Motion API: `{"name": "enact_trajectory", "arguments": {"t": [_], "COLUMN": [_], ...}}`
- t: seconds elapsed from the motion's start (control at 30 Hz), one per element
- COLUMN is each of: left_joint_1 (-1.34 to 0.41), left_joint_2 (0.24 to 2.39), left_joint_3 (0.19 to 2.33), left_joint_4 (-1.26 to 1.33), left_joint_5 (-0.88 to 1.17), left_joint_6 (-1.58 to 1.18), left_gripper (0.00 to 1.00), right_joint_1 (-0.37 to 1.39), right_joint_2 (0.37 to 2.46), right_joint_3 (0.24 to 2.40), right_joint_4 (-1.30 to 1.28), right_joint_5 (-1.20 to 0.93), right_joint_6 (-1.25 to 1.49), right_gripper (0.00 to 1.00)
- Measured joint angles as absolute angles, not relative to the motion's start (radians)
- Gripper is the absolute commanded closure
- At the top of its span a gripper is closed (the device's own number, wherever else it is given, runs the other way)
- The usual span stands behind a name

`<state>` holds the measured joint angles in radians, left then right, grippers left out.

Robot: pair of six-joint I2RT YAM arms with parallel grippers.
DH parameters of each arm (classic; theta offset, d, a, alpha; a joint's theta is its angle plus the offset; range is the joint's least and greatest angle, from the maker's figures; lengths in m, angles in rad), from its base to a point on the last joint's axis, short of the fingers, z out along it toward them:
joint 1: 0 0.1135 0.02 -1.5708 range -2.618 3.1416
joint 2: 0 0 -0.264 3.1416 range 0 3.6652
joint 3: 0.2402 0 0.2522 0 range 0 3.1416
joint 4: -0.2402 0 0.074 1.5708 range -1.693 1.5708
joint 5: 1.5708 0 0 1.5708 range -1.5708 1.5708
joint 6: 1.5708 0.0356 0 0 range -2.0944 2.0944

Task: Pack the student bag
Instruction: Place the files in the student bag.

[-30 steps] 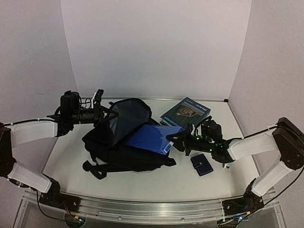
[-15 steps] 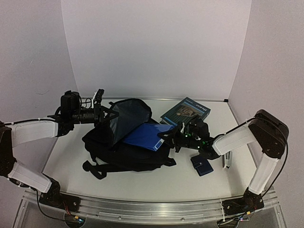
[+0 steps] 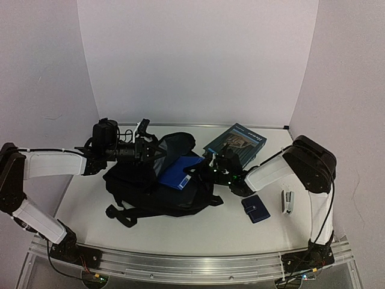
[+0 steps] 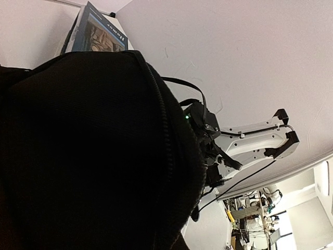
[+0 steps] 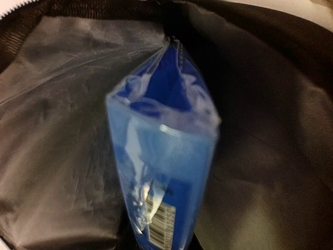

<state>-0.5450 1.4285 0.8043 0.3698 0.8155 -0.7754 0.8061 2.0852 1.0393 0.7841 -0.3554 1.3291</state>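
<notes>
Clamped shut with the left gripper (image 3: 150,152) on the upper flap of the bag (image 3: 150,192), holding the mouth up mid-worktop (image 3: 84,205). Pinching a blue packet (image 3: 178,173) narrowly in the right gripper (image 3: 203,171), half inside against grey lining. Toward the far right corner, a book (image 3: 236,142); near the right edge, a wallet (image 3: 256,209) and stapler (image 3: 288,201).

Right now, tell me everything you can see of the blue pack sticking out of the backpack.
The blue pack is flat, rectangular and bright blue, sealed in clear, crinkled plastic film, with a white barcode label near one end. It lies tilted, its far end inside the open mouth of the student bag, against the grey lining. Its near end sticks out to the right, where the right gripper meets it; its fingers appear to hold it. Its contents cannot be told.
</notes>
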Motion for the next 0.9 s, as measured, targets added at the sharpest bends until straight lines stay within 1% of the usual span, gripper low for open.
{"name": "enact_trajectory", "arguments": {"t": [0.07,0.2,0.33,0.47,0.6,0.77,0.9], "left_joint_1": [-0.563,-0.572,-0.571,-0.572,-0.572,-0.574,-0.574], "left_joint_2": [1.457,1.507,1.516,1.509,1.471,1.415,1.386], "left_joint_3": [0.804,0.801,0.791,0.792,0.793,0.794,0.788], "left_joint_4": [0.419,0.523,0.561,0.534,0.407,0.229,0.134], "left_joint_5": [0.81,0.807,0.794,0.75,0.648,0.472,0.356], "left_joint_6": [-0.805,-0.869,-0.891,-0.88,-0.846,-0.827,-0.835], "left_gripper": [1.0,1.0,1.0,1.0,1.0,1.0,1.0], "right_joint_1": [0.814,0.826,0.827,0.83,0.837,0.836,0.836], "right_joint_2": [2.107,2.144,2.157,2.154,2.111,2.05,2.045], "right_joint_3": [1.068,1.109,1.124,1.13,1.146,1.172,1.187], "right_joint_4": [0.766,0.727,0.658,0.586,0.472,0.302,0.23], "right_joint_5": [-0.344,-0.327,-0.315,-0.279,-0.221,-0.111,-0.068], "right_joint_6": [1.318,1.302,1.271,1.223,1.154,1.08,1.05], "right_gripper": [0.92,0.72,0.58,0.44,0.38,0.35,0.33]}}
